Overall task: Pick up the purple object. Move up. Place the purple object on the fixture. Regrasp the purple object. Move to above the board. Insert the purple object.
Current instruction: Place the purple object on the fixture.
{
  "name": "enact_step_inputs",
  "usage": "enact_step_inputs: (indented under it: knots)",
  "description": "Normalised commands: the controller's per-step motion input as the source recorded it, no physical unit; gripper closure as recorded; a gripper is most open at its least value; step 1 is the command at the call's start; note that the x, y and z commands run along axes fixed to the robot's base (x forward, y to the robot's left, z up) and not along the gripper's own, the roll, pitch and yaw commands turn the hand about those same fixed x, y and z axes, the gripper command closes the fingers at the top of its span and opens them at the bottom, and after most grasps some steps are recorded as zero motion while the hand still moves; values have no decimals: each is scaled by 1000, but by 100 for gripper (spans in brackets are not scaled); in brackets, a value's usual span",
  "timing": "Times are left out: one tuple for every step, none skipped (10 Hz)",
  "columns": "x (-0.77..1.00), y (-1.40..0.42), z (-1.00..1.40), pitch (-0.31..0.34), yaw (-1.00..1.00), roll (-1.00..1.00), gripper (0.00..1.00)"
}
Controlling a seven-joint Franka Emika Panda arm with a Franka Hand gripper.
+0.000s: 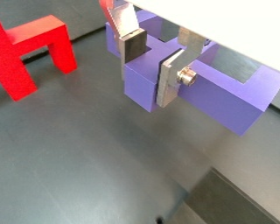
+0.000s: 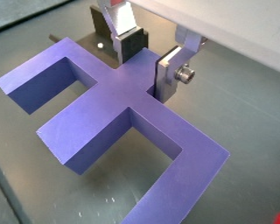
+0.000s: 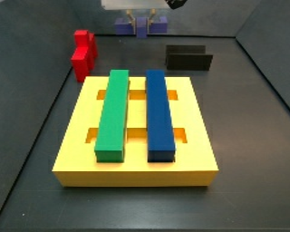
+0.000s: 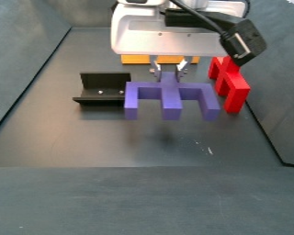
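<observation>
The purple object is a blocky piece with a raised centre knob and prongs. It hangs between the fixture and a red piece. My gripper is directly over it. In both wrist views the gripper has its silver fingers closed on either side of the knob of the purple object. The object is off the floor. The yellow board lies nearer in a side view, with the gripper and the purple object far behind it.
A red blocky piece stands close beside the purple object. The black fixture is on its other side. The board bears a long green bar and a long blue bar. Dark walls ring the floor.
</observation>
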Motion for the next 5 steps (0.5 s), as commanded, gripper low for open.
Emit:
enact_step_inputs:
  knots:
    - [737, 0, 0, 149, 0, -669, 100]
    - [669, 0, 0, 157, -6, -720, 100]
    - [609, 0, 0, 163, -31, -817, 100]
    - [509, 0, 0, 129, -71, -951, 100]
    - [489, 0, 0, 89, -89, -1000, 100]
